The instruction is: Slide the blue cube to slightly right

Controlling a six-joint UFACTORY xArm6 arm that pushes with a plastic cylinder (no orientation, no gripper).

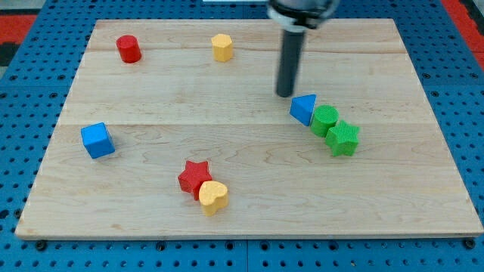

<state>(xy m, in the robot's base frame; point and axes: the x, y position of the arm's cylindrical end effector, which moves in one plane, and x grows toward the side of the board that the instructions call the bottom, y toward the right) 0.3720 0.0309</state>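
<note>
The blue cube (97,140) sits near the board's left edge, at mid height in the view. My tip (286,94) is far to its right, on the board's upper middle right, just up and left of a blue triangular block (304,108). The rod rises from the tip to the view's top.
A wooden board (249,211) lies on a blue pegboard. A red cylinder (128,48) and a yellow hexagonal block (221,47) sit near the top. A green round block (325,119) touches the blue triangle and a green star (344,138). A red star (194,177) touches a yellow heart (214,197).
</note>
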